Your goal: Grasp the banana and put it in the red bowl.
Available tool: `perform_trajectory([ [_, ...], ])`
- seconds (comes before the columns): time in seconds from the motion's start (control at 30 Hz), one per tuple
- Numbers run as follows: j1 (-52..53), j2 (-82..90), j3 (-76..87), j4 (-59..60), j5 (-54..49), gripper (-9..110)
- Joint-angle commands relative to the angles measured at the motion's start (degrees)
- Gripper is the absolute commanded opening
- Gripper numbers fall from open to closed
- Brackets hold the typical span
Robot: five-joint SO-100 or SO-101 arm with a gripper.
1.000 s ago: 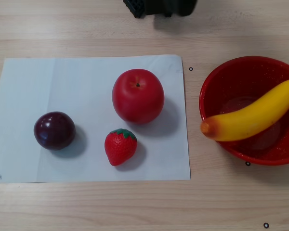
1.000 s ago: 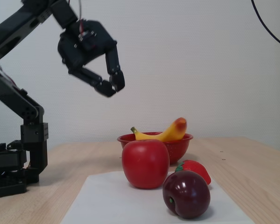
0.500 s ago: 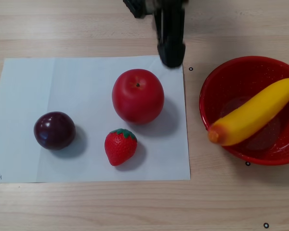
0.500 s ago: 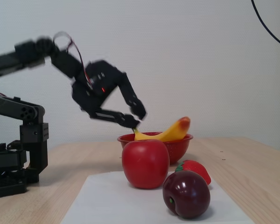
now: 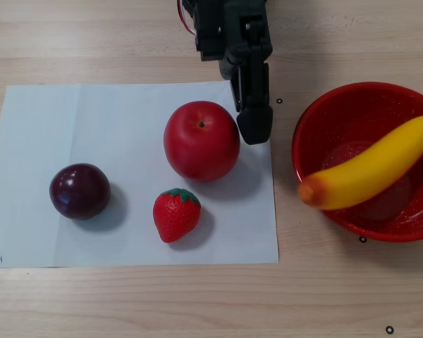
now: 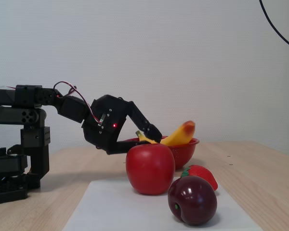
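1. Banana (image 5: 372,174) lies across the red bowl (image 5: 338,120), orange-red tip overhanging the bowl's left rim in the other view; far end runs off the right edge of that picture
2. Fixed view: banana (image 6: 177,135) rests in the red bowl (image 6: 185,148), orange tip raised to the right, small stem end low at the left rim
3. End effector (image 5: 254,130) reaches down from the top of the other view, dark fingers ending just right of the red apple (image 5: 201,140), over the right edge of the white paper sheet (image 5: 92,141)
4. Fixed view: end effector (image 6: 153,134) hangs low, arm stretched nearly level, tip near the banana's stem end; contact cannot be told
5. Fingers part-hidden behind the apple (image 6: 150,168); open or clenched, cannot tell. It grips nothing visible
6. On the sheet: apple, a strawberry (image 5: 176,214) below it, a dark plum (image 5: 80,191) to the left, all apart
7. Light wooden table (image 5: 127,303) carries everything
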Motion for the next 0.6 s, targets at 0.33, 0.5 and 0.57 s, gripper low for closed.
perform_trajectory([
  [0.33,-0.97,7.82,0.18,22.59,-3.96,0],
  [0.5,-1.14,9.32,0.18,31.99,-5.01,0],
  [0.57,-1.14,9.32,0.18,35.68,-4.31,0],
])
